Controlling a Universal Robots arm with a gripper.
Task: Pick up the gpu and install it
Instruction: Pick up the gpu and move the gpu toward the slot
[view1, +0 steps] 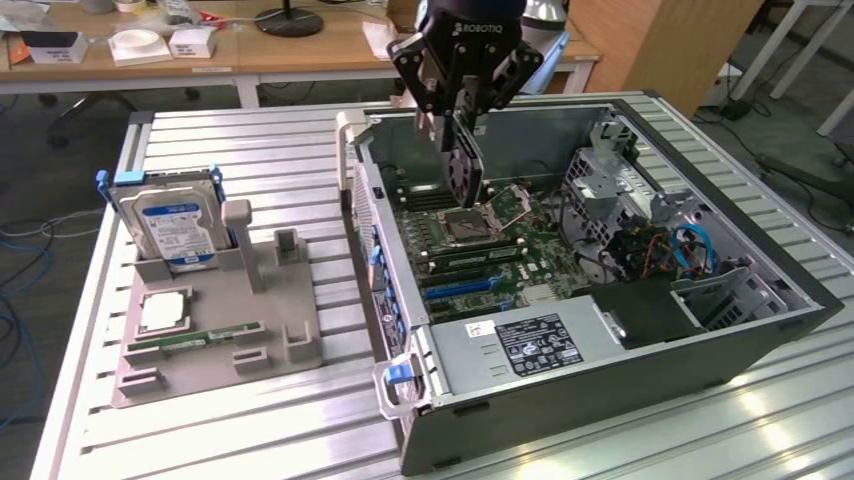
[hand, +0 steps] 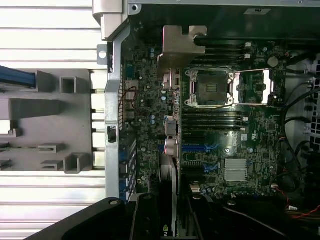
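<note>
Above motherboard (hand: 145, 100), gpu (view1: 463, 172) in pincer (view1: 454, 128)

A blue-labelled hard drive (view1: 171, 225) stands upright in a grey holder (view1: 267, 310) on the slatted table (view1: 240, 150).

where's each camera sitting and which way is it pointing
Exterior view: off the arm, raised, looking down at a slant on the open computer case and parts holder; shows the gripper holding the gpu.
Wrist view: on the wrist, looking straight down past the fingers at the motherboard.
Shared: gpu, case, motherboard, holder.
</note>
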